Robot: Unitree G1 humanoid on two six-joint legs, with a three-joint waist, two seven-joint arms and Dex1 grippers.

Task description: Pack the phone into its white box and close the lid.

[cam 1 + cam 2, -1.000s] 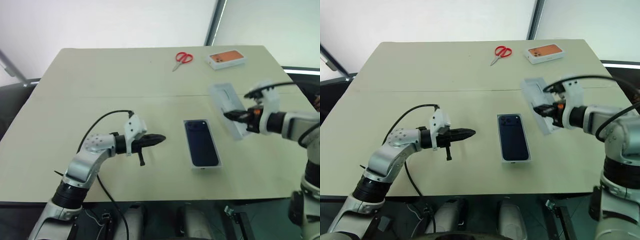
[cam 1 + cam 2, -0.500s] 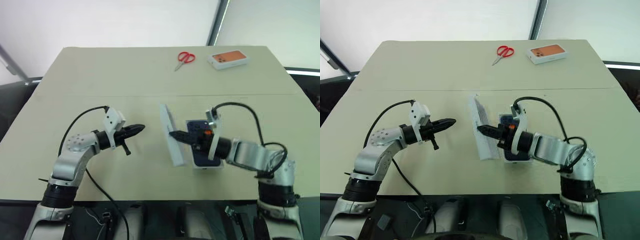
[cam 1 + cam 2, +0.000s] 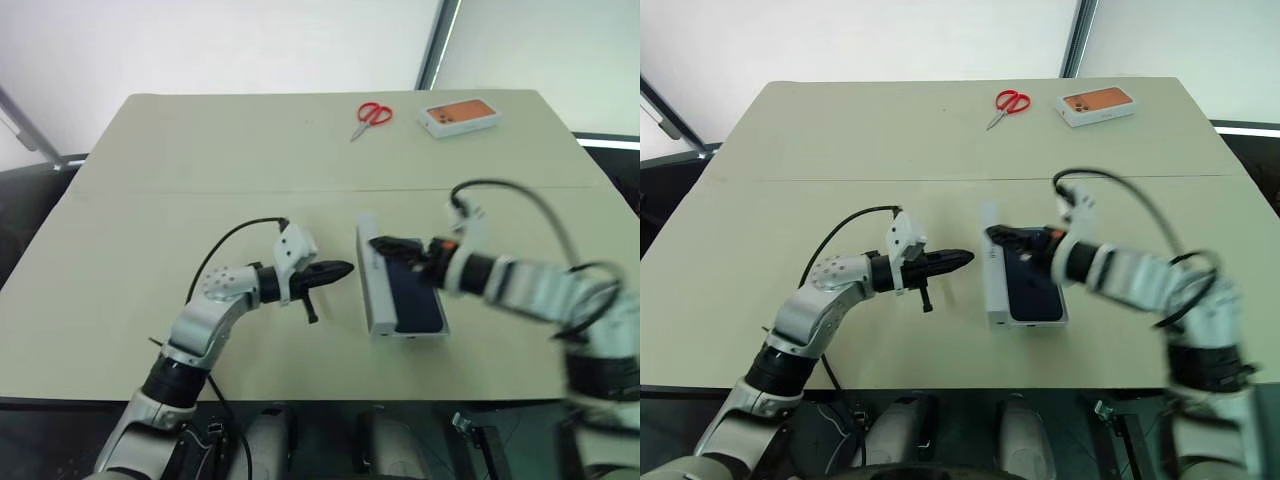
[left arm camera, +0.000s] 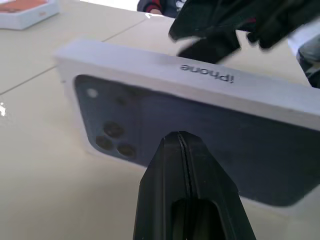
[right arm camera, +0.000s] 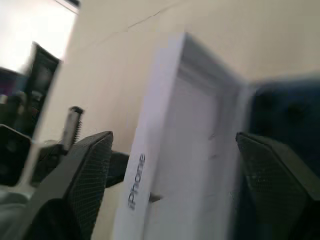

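A: Head views — where do the task items sit?
B: The phone (image 3: 418,300) lies flat in the white box (image 3: 1052,321) near the front middle of the table (image 3: 200,160). The lid (image 3: 371,275) stands on its long edge along the box's left side, tilted, not closed over the phone.

A: Grippers in those views?
B: The left gripper (image 3: 340,270) points at the lid from the left, near it but apart, fingers pressed together and empty. The right gripper (image 3: 1012,237) sits at the lid's far top edge, above the phone; it is blurred there, so the finger state is unreadable.

A: Anything else on the table?
B: Red scissors (image 3: 368,116) and an orange-faced box (image 3: 459,116) lie at the far edge, well apart from the work.

A: Left wrist view?
B: The closed fingers (image 4: 187,200) aim at the lid's printed face (image 4: 200,150) — the phone picture with its lenses. The right gripper shows dark above the lid's upper edge.

A: Right wrist view?
B: The fingers (image 5: 85,170) stand wide apart, released, one on each side of the upright lid. The lid's plain white inner face is visible, with the phone beside it.
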